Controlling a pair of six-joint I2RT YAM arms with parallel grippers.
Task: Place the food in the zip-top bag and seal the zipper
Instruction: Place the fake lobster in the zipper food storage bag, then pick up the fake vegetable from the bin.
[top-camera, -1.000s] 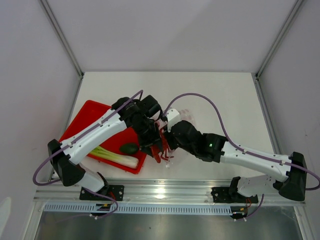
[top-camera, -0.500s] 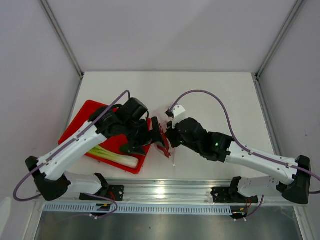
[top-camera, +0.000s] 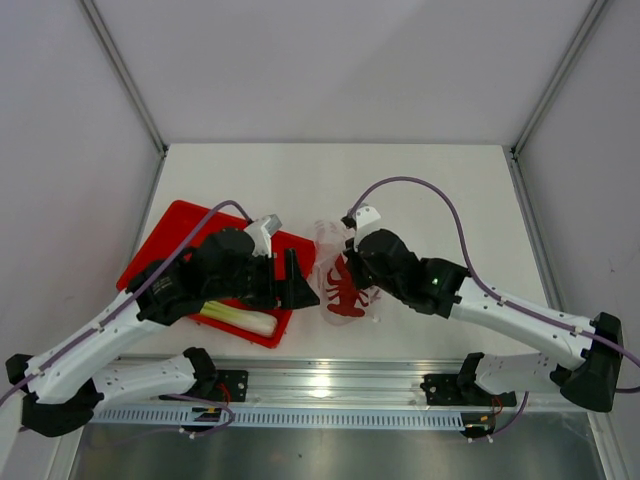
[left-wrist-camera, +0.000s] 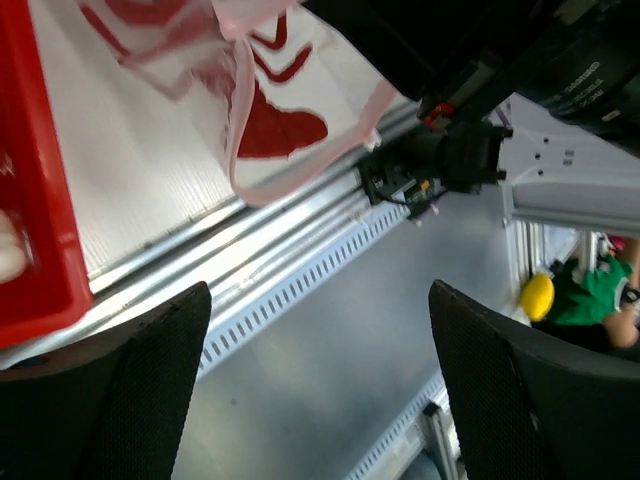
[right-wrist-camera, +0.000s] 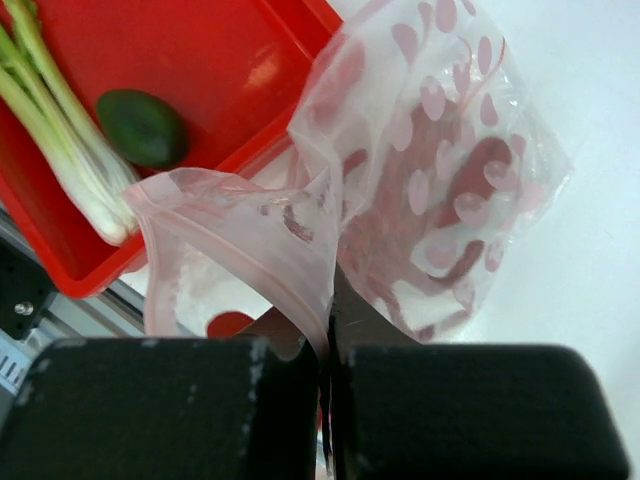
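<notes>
Along the near rim of the red tray the leek is lying, the green fruit beside it. The left gripper, spread empty, is hovering nearest at the tray's right corner. Right of the tray, the right gripper is pinching the mouth of the zip-top bag, a lobster printed on it.

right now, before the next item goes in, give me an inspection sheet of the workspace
surface: white table, no spills seen
job's things: lobster-print zip-top bag, no food in it yet; zipper unsealed; leek and green fruit in red tray
clutter: nothing seen
grippers: right claw shut on the bag's mouth edge; left claw open, empty
cables: a purple cable loops over each arm
surroundings: white walls; metal rail at near edge
</notes>
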